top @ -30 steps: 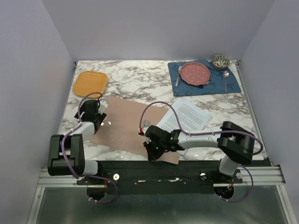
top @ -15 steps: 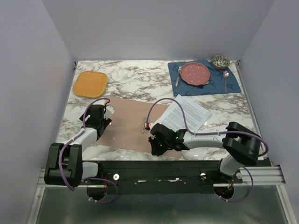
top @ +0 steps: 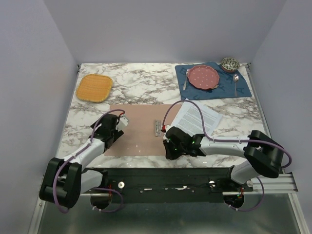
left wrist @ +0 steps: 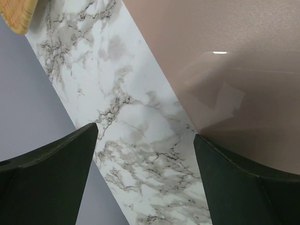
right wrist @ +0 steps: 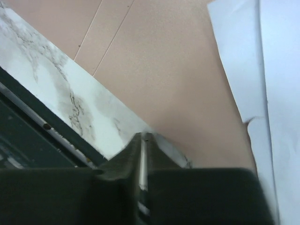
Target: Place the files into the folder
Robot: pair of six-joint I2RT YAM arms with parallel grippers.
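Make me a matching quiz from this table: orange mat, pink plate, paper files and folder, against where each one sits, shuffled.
1. orange mat
2. pink plate
3. files
4. folder

A. on the blue placemat
B. open flat, near middle
C. far left corner
D. by the open folder's right edge

Pairs: 1-C, 2-A, 3-D, 4-B.

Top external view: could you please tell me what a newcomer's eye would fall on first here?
The pinkish-brown folder lies open in the middle, the open left gripper at its left edge, the shut right gripper at its near right corner. The white files overlap its right edge.
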